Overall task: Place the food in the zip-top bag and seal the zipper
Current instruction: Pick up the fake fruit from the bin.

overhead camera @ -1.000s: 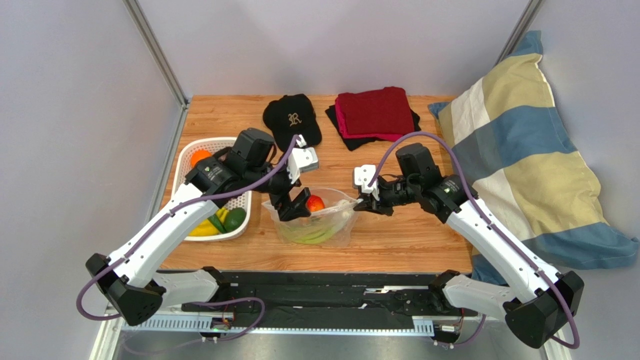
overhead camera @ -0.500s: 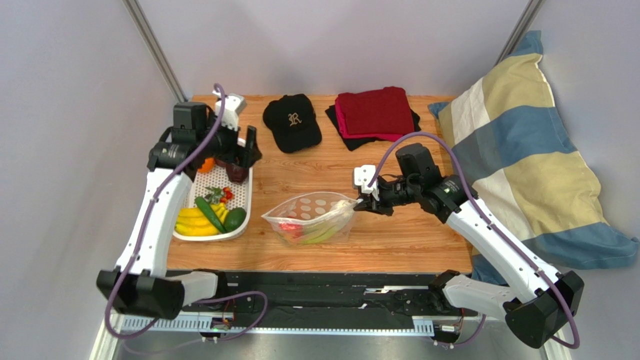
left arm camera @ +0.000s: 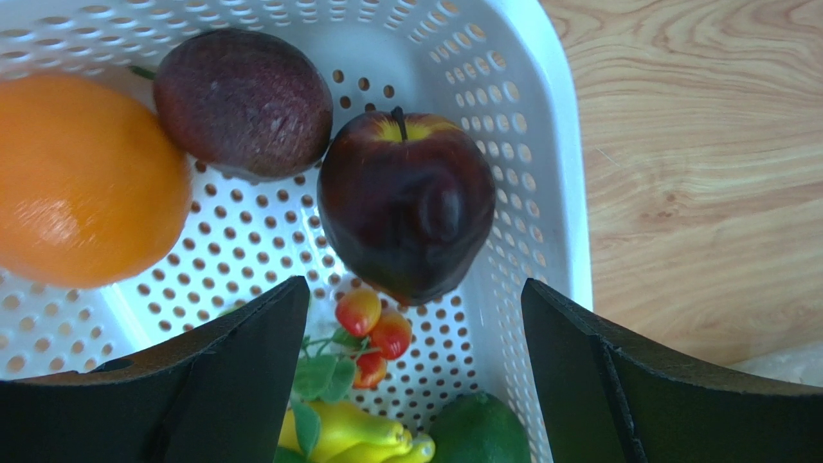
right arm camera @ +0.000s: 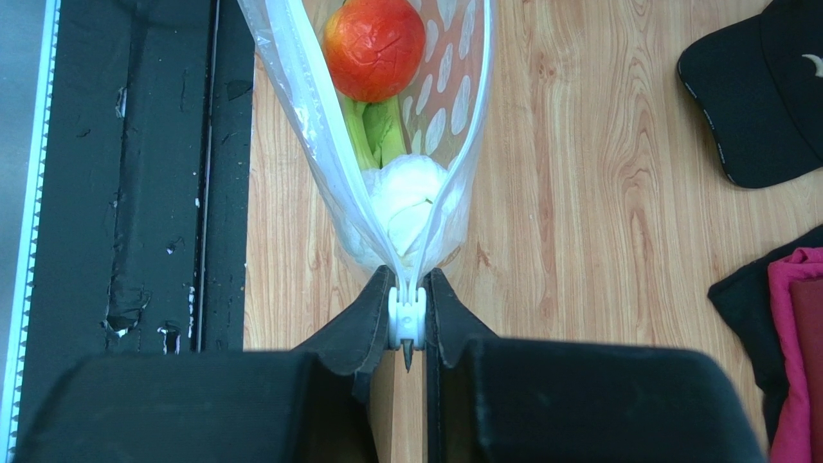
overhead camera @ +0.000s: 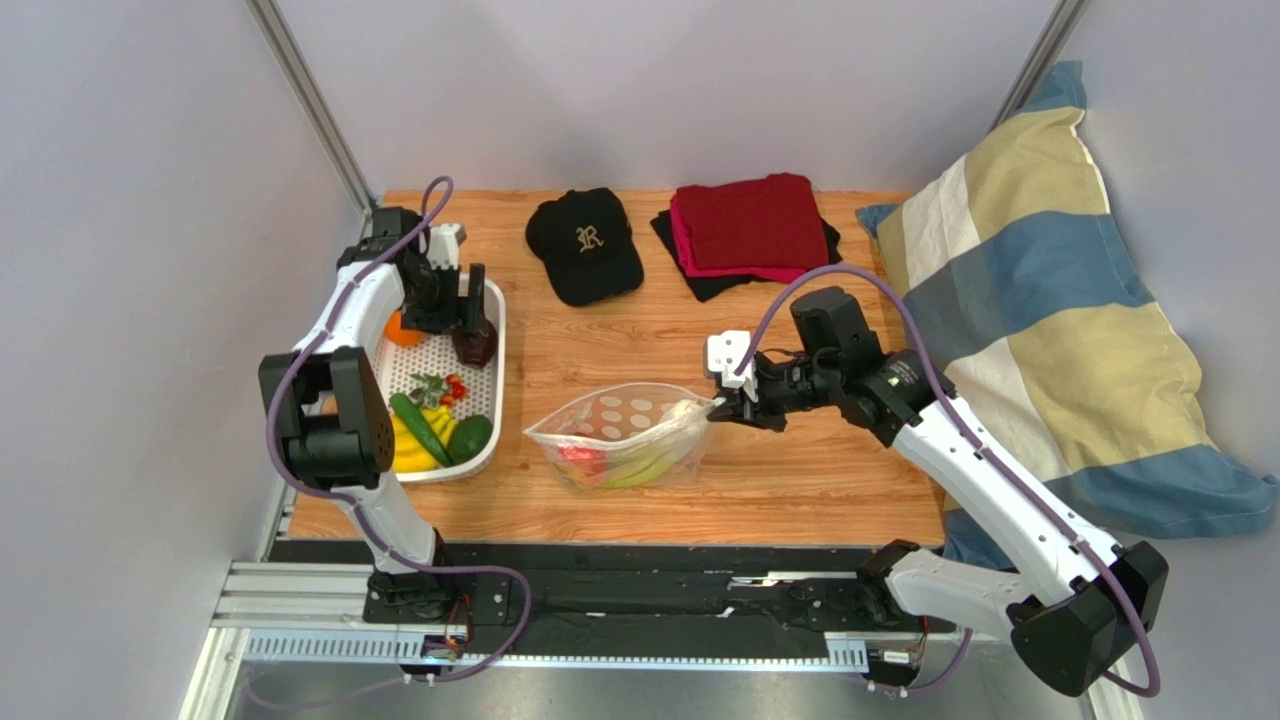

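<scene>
**Bag held agape, left tool over the basket**

And there the right tool point(right arm camera: 408, 280) was, clenched hard on the corner of the zip-top bag point(overhead camera: 624, 413), pinching the very end of the zipper point(right arm camera: 301, 111) between its two black fingers. The mouth fanned apart from that pinch, unsealed, and the rest of the bag lay slack on the worktop point(overhead camera: 842, 480). Inside it sat the red-yellow round fruit point(right arm camera: 375, 46) at the far end from the pinch. The pale-green-and-white stalk point(right arm camera: 382, 130) ran up from it, white end nearest the fingers.

Off to the bag's left stood the white basket point(left arm camera: 522, 116), and the left tool point(left arm camera: 413, 289) hung over its far end, released, jaws spread wide. Straight below the gap lay a dark red apple point(left arm camera: 406, 203), stem up, with neither finger touching it. Beside the apple was the dark purple round fruit point(left arm camera: 241, 101), and past that the orange point(left arm camera: 82, 183). Under the apple, toward the basket's near end, I could see a sprig of little red cherries point(left arm camera: 372, 328), something yellow point(left arm camera: 348, 429) and a green avocado point(left arm camera: 478, 434).

Beyond the bag, at the back of the worktop, lay a black cap point(overhead camera: 585, 240) and a stack of folded red cloths point(overhead camera: 751, 225). A striped pillow point(overhead camera: 1052, 300) slumped well to the bag's right, off the board's edge.
</scene>
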Robot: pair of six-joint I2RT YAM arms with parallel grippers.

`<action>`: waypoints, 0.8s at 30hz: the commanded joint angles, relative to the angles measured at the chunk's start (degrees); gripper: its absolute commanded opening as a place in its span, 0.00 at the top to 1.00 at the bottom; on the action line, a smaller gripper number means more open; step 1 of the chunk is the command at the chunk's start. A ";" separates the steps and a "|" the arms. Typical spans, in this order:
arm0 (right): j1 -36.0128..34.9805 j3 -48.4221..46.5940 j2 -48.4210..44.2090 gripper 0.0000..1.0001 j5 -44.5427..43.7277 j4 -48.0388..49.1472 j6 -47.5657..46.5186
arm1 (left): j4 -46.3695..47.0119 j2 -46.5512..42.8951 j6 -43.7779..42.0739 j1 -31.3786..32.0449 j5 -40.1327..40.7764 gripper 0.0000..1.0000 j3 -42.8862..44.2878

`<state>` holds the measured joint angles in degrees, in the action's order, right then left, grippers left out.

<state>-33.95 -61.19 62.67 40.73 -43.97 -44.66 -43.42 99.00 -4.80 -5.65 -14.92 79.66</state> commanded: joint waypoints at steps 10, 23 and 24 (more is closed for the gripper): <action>-0.41 -2.62 -0.27 1.00 -0.74 0.55 -0.77 | 4.93 6.65 -0.56 0.29 -0.11 0.23 0.32; -0.41 -2.88 0.87 1.00 -0.65 0.81 -0.86 | -3.51 -22.52 -4.69 3.35 -17.66 0.54 2.42; -0.50 -2.97 0.96 1.00 -0.57 0.81 -0.86 | -4.47 -23.84 -6.00 4.58 -23.69 0.54 3.04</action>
<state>-34.02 -61.56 63.07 39.90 -43.99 -44.69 -44.42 83.96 -6.59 -4.99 -21.32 78.52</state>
